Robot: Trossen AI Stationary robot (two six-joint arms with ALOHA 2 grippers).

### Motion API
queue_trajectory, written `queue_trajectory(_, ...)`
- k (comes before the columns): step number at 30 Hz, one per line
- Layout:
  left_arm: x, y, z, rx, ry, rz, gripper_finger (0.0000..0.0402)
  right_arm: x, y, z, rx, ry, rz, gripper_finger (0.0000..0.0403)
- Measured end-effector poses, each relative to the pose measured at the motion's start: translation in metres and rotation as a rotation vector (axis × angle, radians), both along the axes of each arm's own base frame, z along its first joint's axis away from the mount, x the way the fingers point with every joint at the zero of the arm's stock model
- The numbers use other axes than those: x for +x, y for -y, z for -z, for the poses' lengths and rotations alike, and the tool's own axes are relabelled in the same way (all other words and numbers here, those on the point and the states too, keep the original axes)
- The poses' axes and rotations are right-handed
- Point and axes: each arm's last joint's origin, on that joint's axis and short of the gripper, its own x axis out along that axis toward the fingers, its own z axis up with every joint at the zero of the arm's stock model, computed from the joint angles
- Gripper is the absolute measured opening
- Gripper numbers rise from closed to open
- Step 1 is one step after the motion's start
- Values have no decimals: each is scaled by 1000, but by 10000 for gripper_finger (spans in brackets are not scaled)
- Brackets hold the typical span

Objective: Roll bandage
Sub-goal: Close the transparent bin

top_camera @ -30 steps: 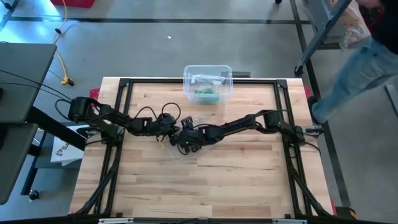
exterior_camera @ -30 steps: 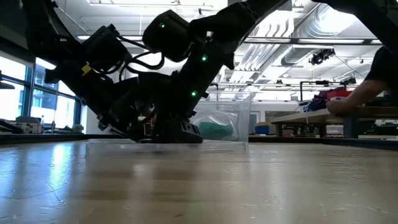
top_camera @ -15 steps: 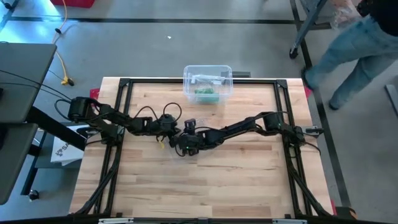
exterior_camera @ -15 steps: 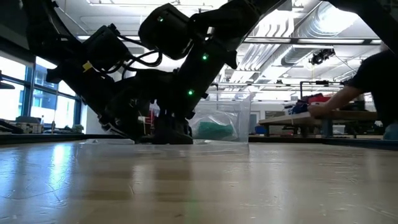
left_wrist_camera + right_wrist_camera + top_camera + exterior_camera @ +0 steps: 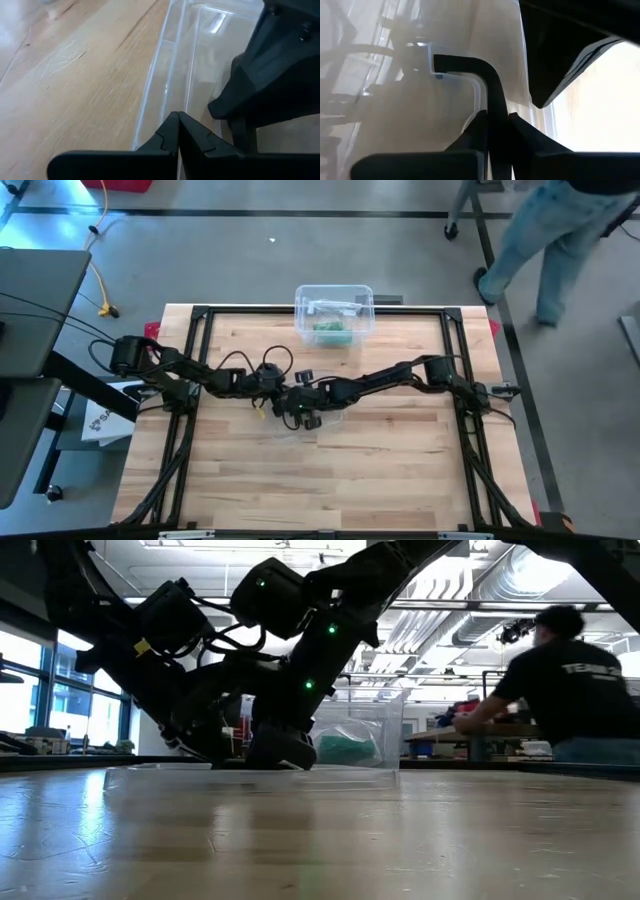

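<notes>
The bandage (image 5: 331, 332), if the green lump is one, lies in the clear bin (image 5: 365, 300) at the upper middle of the high view, well apart from both grippers. In the low view it shows as a green mound (image 5: 345, 748) behind the arms.

Since a second ago the right gripper (image 5: 305, 412) has shifted a little at frame centre. The person (image 5: 560, 230) has walked left along the upper right edge of the high view. In the low view that person (image 5: 570, 690) now fills the right side, back turned, bent toward a bench.

The grippers meet over a flat clear lid (image 5: 285, 430) lying on the counter (image 5: 380, 470) at frame centre, the left gripper (image 5: 275, 392) just beside the right. In its wrist view the right gripper (image 5: 492, 117) has its jaws almost together, with a black hook-shaped bar showing between and beyond them. The left gripper (image 5: 178, 116) has its jaws fully closed, tips at the lid's (image 5: 170, 75) raised edge. Whether they pinch that edge or only rest on it I cannot tell.

The right arm's dark bulk blocks the right side of the left wrist view, and the left arm covers the upper right of the right wrist view. In the low view both grippers merge into one dark mass. The pale things beside the bandage are too small to name.
</notes>
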Motion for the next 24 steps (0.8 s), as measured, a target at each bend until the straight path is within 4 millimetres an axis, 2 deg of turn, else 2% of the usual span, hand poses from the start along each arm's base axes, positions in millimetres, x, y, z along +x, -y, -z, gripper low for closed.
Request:
queue_trajectory(9,-2,-5,-1,-8,-10,-72,0,-3,-22,-27,-60,67,7,45)
queue_trajectory(15,-3,-8,-1,-1,-8,-101,0,-3,-29,-28,8,87,1,40)
queue_trajectory(20,-4,-9,-1,13,-7,-134,0,-2,-30,-29,-35,105,39,60)
queue_trajectory(24,-4,-9,-1,31,-6,-131,0,-2,-30,-31,-100,123,66,57)
